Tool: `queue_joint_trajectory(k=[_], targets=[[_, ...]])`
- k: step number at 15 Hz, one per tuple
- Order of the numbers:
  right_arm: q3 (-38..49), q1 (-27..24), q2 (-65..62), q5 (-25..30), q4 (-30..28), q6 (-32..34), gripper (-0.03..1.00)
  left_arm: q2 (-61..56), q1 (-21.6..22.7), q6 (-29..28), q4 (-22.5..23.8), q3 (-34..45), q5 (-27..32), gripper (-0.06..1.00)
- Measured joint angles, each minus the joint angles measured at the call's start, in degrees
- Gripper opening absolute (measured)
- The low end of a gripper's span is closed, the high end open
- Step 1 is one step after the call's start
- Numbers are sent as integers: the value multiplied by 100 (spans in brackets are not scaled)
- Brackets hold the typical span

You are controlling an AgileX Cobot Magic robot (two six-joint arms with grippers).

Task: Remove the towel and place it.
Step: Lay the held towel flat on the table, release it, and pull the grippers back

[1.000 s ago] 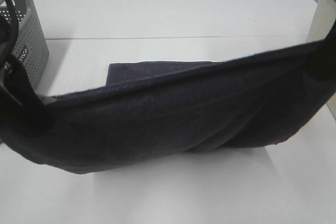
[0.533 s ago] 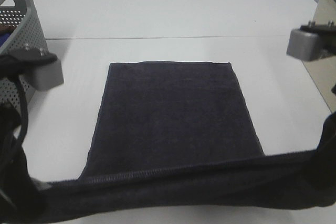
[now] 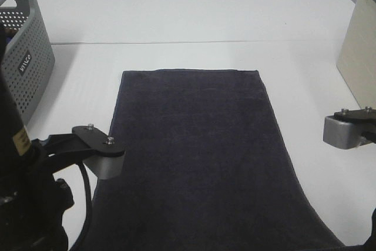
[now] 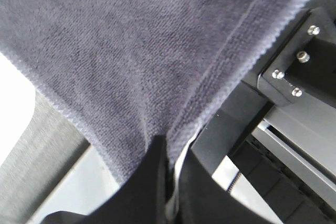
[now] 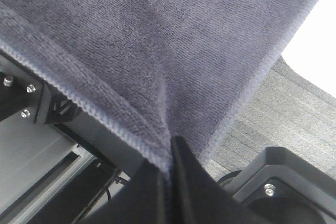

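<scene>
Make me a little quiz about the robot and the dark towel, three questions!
1. True or false: the towel is in the basket.
2. What does the left gripper pinch? A) the towel's edge B) the basket C) nothing
3. Fill in: in the high view, the basket stands to the ___ of the towel.
Key: 1 false, it is spread on the table; 2 A; 3 left.
</scene>
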Motion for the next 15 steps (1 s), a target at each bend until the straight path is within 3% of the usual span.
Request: queue_joint_trajectory(k=[5, 15], targets=[[34, 0, 1100, -6, -6, 143, 1, 808, 0, -23, -367, 0, 29, 0], [29, -6, 2739, -435, 367, -183, 1, 2011, 0, -23, -470, -103, 155, 0]])
